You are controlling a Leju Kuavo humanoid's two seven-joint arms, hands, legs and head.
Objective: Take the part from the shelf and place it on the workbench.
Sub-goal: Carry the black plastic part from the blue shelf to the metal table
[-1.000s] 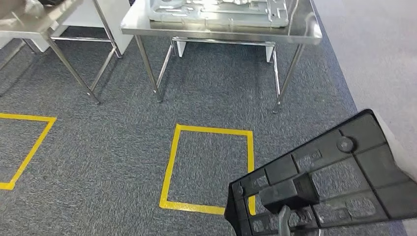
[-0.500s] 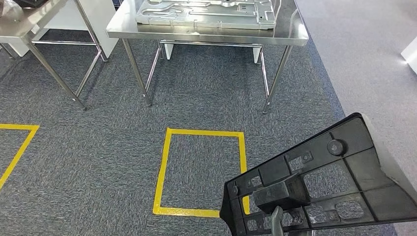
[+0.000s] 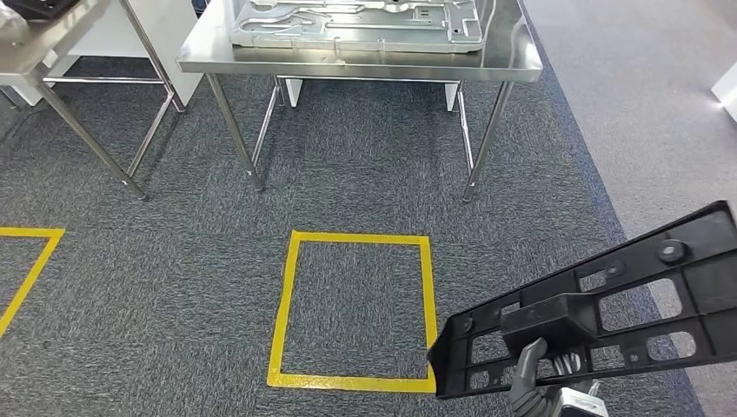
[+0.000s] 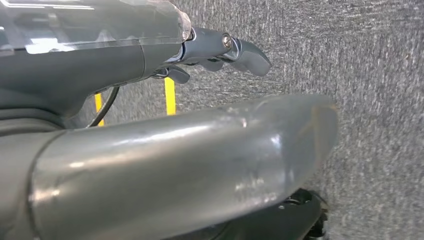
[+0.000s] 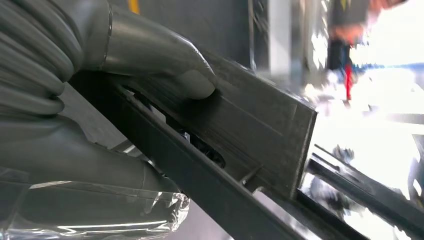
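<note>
I was in the carrying step: the long black ribbed plastic part (image 3: 608,317) was off the shelf and held low at my right side, tilted, above the grey carpet floor (image 3: 174,261). My right hand (image 3: 541,382) gripped it from beneath at its raised block; in the right wrist view my thumb pressed on the part's flat face (image 5: 260,125) and my fingers (image 5: 30,65) were clamped round its edge. My left hand (image 4: 220,50) hung over the carpet holding nothing, its fingers loosely apart as far as I could tell.

Ahead stood the stainless steel workbench (image 3: 348,62), its tabletop already bearing a large pale grey metal plate (image 3: 356,22). Between me and it lay a yellow tape rectangle (image 3: 291,304) on the floor.

I judged the task roughly half done. Next I needed to walk forward toward the rectangle, keep the grip firm so the tilted part would not slip, then lift it over the tabletop edge and set it down beside or onto the plate.
</note>
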